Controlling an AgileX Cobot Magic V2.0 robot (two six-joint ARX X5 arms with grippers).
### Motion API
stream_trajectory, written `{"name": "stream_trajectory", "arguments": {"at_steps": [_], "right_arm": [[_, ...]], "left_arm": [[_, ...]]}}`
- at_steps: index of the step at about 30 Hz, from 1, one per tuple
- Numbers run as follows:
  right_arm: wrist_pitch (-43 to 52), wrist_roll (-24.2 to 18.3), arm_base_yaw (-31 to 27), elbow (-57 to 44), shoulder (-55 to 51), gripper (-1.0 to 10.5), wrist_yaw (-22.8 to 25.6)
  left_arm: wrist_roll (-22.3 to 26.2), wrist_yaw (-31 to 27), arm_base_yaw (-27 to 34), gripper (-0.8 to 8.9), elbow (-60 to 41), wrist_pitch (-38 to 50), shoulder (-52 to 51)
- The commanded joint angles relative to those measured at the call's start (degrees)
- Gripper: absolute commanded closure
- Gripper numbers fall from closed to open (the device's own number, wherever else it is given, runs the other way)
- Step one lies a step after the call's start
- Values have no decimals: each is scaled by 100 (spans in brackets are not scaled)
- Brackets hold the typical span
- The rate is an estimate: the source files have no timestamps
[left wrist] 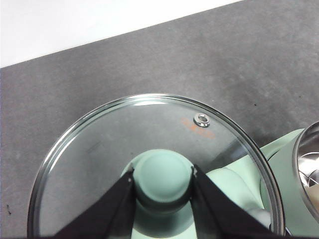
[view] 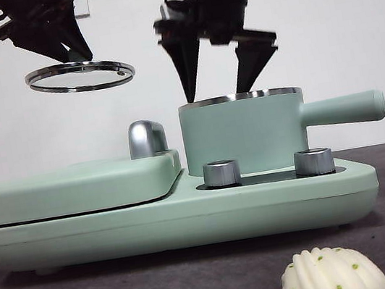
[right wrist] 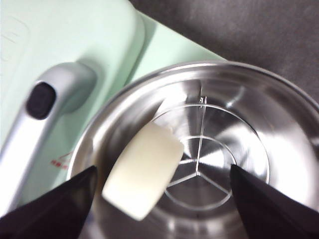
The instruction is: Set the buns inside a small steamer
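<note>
Above the small steamer (view: 242, 134), the right gripper (view: 222, 57) is hanging wide open, the smooth bun (right wrist: 143, 171) lying inside. At upper left, the left gripper (left wrist: 163, 175) is pinching the glass lid (left wrist: 149, 149) by its knob. Lower right, the ribbed bun (view: 332, 272) is waiting on the mat, probably light and slightly slippery, best gripped across its domed sides.

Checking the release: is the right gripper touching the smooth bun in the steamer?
Apart. The right wrist view shows the smooth bun inside the steamer, clear steel between it and both open fingers.

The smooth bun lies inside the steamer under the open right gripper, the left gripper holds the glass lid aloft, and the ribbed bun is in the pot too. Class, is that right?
Not quite: the ribbed bun is not in the pot. The front view shows it on the table before the cooker. The rest holds: the smooth bun lies inside the steamer under the open right gripper, and the left gripper holds the glass lid aloft.
</note>
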Motion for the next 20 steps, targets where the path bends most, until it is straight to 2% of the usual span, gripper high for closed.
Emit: {"name": "stream_trajectory", "arguments": {"at_steps": [1,7,11,20], "right_arm": [[-240,72,35,208,-278,523,28],[-949,68,42,195,-918,523,186],[-957,70,227,24,-1521,523,184],[-955,157,1145,-986,-3018,523,186]], "left_arm": [[55,31,-11,798,203,111,-61],[55,31,-11,798,201,111,-61],[55,31,-11,798,203,98,-61],[57,31,-11,798,203,42,-61]]}}
